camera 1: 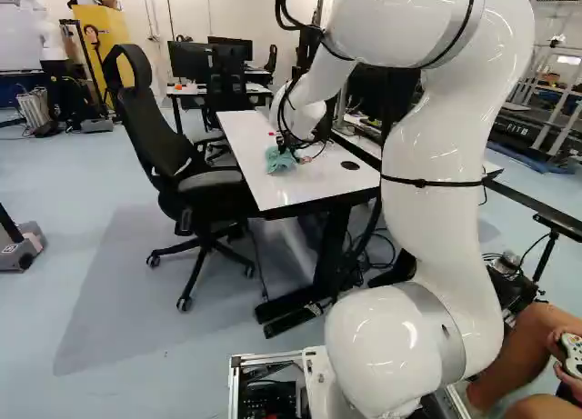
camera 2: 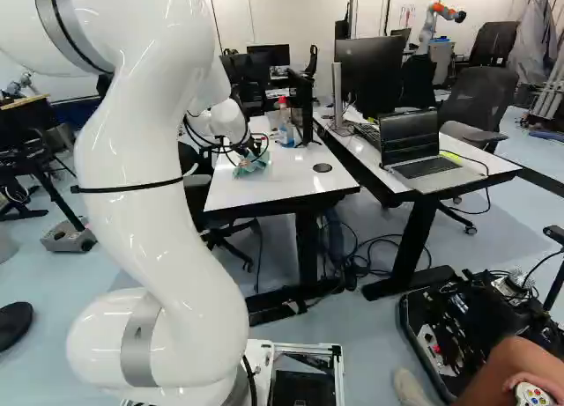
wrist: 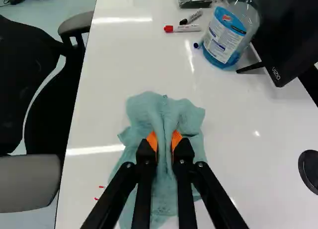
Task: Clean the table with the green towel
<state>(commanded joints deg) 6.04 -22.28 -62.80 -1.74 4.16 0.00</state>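
The claw (camera 1: 288,147) grasps the one towel (wrist: 164,114), a fold pinched between its two orange pads (wrist: 177,138); the towel lies bunched on the near part of the white table (wrist: 114,65). Just left of the towel are two small red marks (wrist: 97,198). Farther off lie two markers (wrist: 182,28), with a blue tip (wrist: 196,45) beside one bottle (wrist: 226,38). The bottle holds blue liquid. Right of the bottle stands a monitor (wrist: 283,30). A black chair (camera 1: 145,119) stands left. Only the wrist view shows the red marks; the right base view shows the laptop (camera 2: 423,164), on a second table to the right.
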